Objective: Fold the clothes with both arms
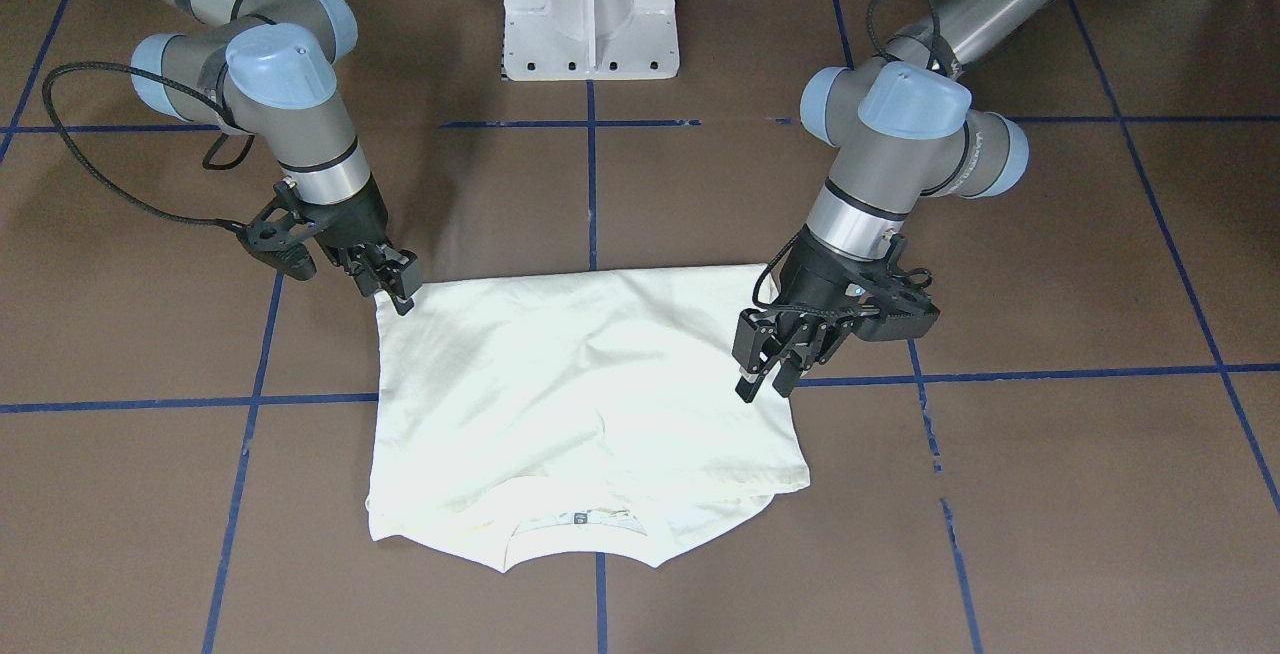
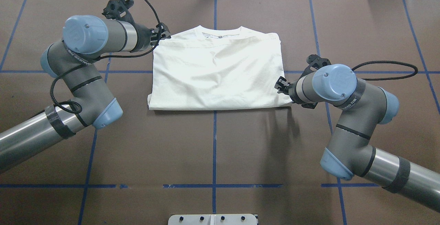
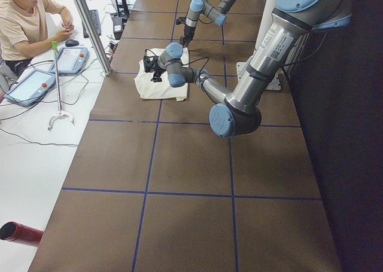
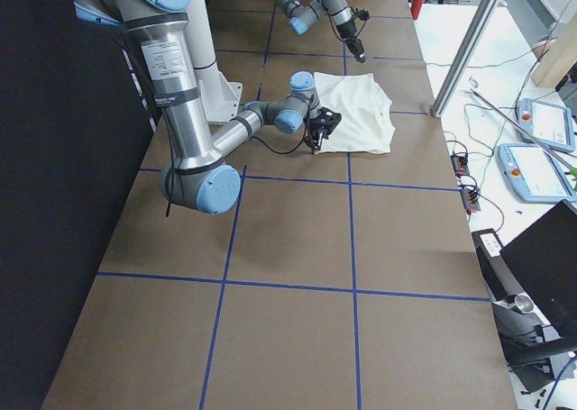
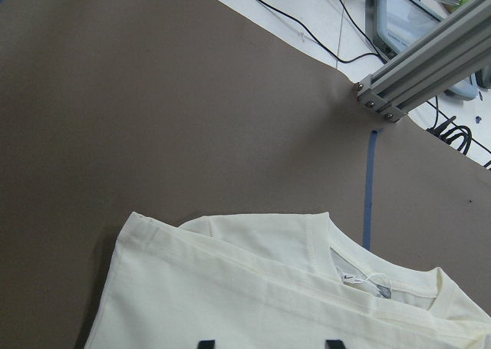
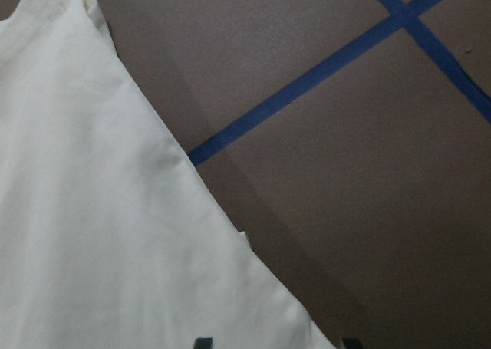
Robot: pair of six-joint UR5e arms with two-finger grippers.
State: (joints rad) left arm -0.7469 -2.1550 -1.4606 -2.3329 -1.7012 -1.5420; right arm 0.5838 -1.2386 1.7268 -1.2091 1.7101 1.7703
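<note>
The cream-white shirt (image 1: 580, 404) lies folded flat on the brown table, plain side up, collar and label on the side far from the robot; its print is hidden. It also shows in the overhead view (image 2: 216, 70). My left gripper (image 2: 164, 35) is open and empty, just above the shirt's far left corner; in the front view (image 1: 765, 386) its fingers hang apart over the shirt's edge. My right gripper (image 2: 279, 86) is open at the shirt's near right corner; in the front view (image 1: 400, 296) it is low at that corner. Both wrist views show only fingertips apart over the cloth (image 5: 253, 295) (image 6: 100, 234).
The white pedestal base (image 1: 590, 14) stands behind the shirt. Blue tape lines (image 2: 215, 149) grid the table. An aluminium post (image 5: 430, 65) stands at the far table edge. An operator (image 3: 30, 21) sits at a side desk with teach pendants (image 3: 66, 60).
</note>
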